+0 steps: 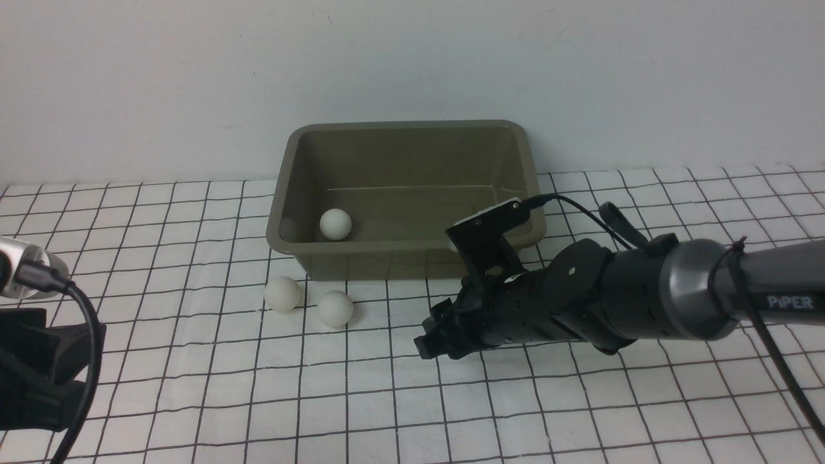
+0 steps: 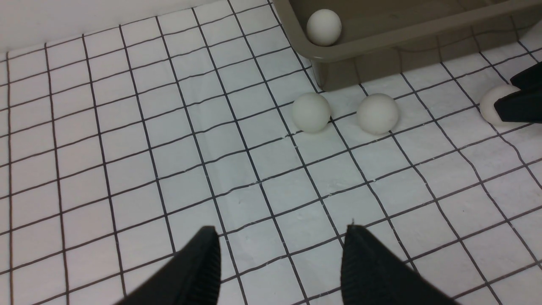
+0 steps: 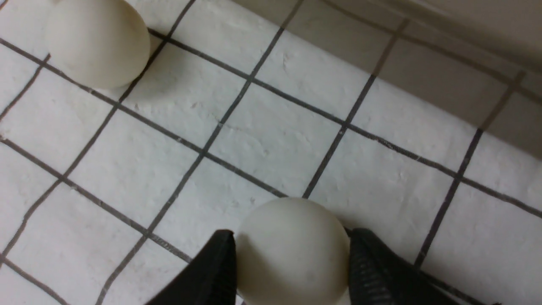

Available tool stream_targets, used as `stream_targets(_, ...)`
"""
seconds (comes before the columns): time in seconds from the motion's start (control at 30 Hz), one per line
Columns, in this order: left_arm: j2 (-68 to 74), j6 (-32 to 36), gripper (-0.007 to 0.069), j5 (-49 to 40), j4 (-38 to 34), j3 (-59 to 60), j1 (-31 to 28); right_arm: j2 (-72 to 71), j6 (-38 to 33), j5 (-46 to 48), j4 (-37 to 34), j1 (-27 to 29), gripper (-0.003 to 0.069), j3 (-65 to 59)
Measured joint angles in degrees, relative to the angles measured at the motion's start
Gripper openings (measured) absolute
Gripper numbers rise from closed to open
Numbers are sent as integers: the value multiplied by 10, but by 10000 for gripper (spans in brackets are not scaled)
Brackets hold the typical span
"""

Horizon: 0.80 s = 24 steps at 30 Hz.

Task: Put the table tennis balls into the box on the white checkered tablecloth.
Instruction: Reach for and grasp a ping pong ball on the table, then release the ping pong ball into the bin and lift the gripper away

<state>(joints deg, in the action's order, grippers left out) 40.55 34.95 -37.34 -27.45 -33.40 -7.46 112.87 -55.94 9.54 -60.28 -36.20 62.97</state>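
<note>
White ball [image 1: 336,224] in box [image 1: 406,124], two on cloth [image 1: 193,386], one in right hand [image 3: 292,236].

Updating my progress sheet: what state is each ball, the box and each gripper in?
Olive-grey plastic box: upright, open-topped, one ball inside.
White ball in box: resting on its floor.
Two white balls on white checkered cloth: loose, outside the box.
Fourth white ball: gripped from both sides.
Right gripper: shut on that ball.
Left gripper: open, empty.

Low reach from the right arm [image 1: 644,290]; the left arm [image 1: 32,361] is held up at the left edge.
The right jaws pinch a ball [image 3: 292,254] between both pads; the left jaws stand wide apart, empty, tilted down and forward.
</note>
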Motion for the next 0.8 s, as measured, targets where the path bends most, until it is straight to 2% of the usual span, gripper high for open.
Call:
stream_targets(0.53, 0, 0, 352, 0, 0, 0, 0, -122, -11, 76, 33, 0, 311, 0)
stream_targets(0.7, 0, 0, 352, 0, 0, 0, 0, -149, -44, 10, 34, 7, 311, 3)
stream_targets(0.8, 0, 0, 352, 0, 0, 0, 0, -135, -51, -22, 34, 39, 311, 26)
